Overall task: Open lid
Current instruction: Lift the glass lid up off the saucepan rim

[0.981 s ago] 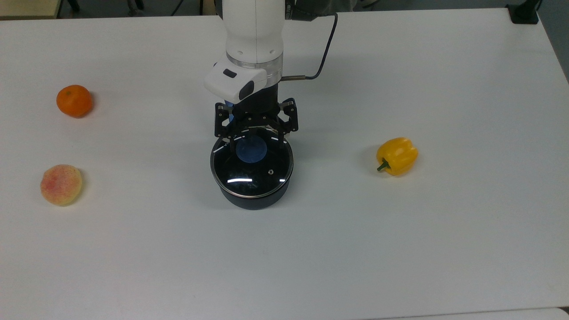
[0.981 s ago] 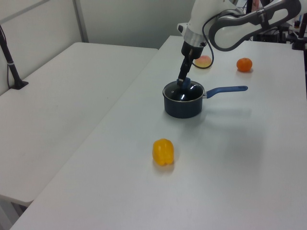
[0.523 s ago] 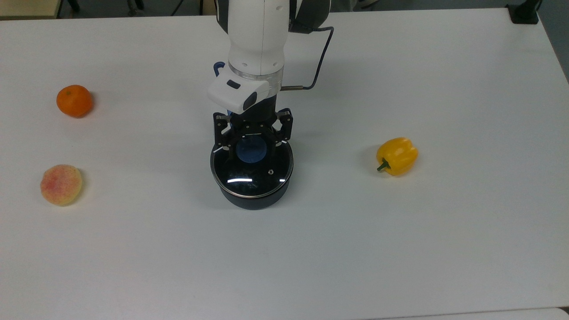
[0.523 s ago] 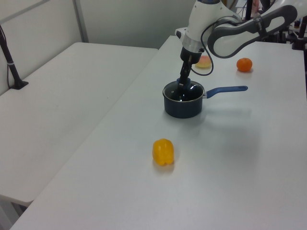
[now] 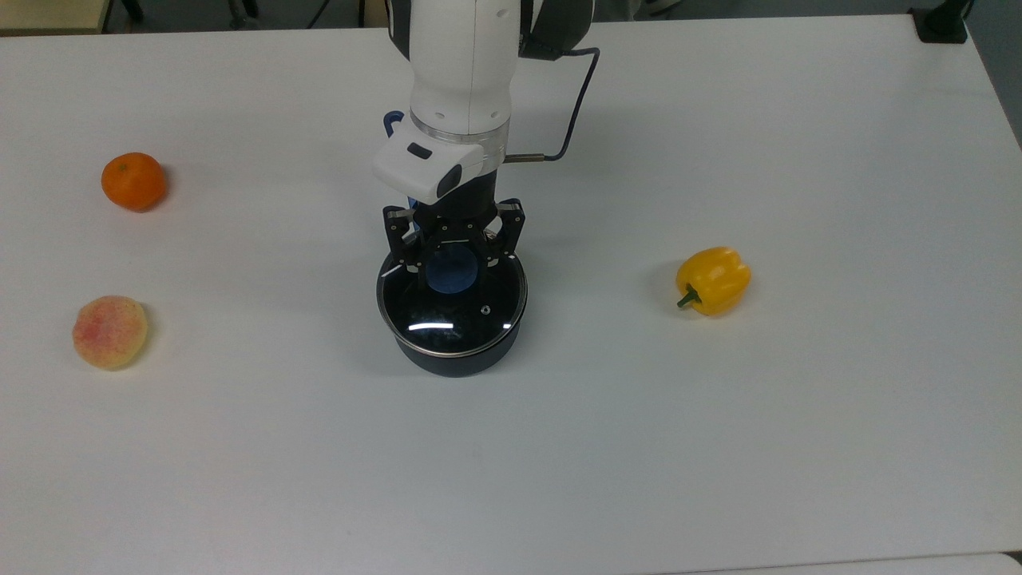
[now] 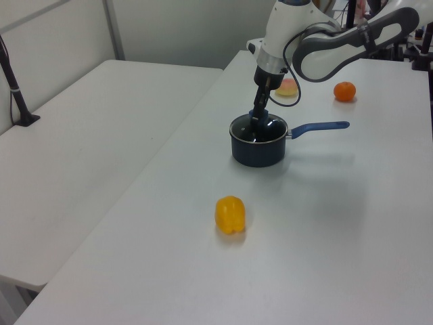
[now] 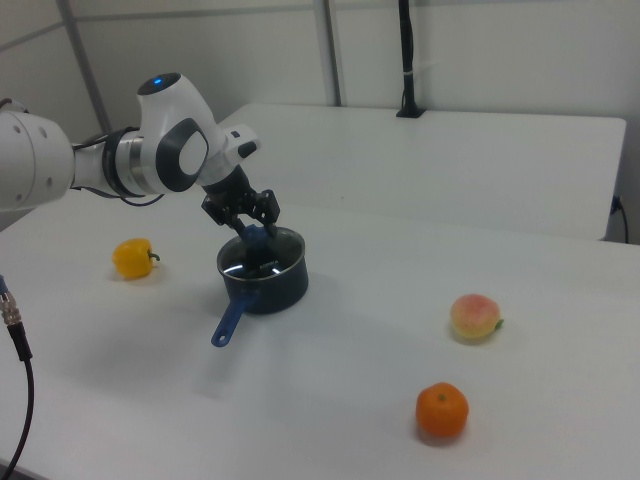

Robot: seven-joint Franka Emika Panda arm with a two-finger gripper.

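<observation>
sits on the dark saucepan point(image 5: 455, 355), mid-table: the lid point(image 5: 452, 307), glass with a blue knob point(image 5: 451, 271). straddles that knob from above: the gripper point(image 5: 452, 255), fingers point(image 5: 413, 259) on either side, close against it; cannot tell if clamped. points toward the left view's right: the saucepan's blue handle point(image 6: 319, 126). lie on the top view's left: an orange point(image 5: 133, 181) and a peach point(image 5: 110, 331). rests on the top view's right, well apart: a yellow pepper point(image 5: 712, 280).

Wide white bench point(image 5: 718, 447) under even light. Second white table point(image 6: 74, 156) alongside. Pale panelled wall point(image 7: 480, 50) behind; black pole point(image 7: 405, 60).
</observation>
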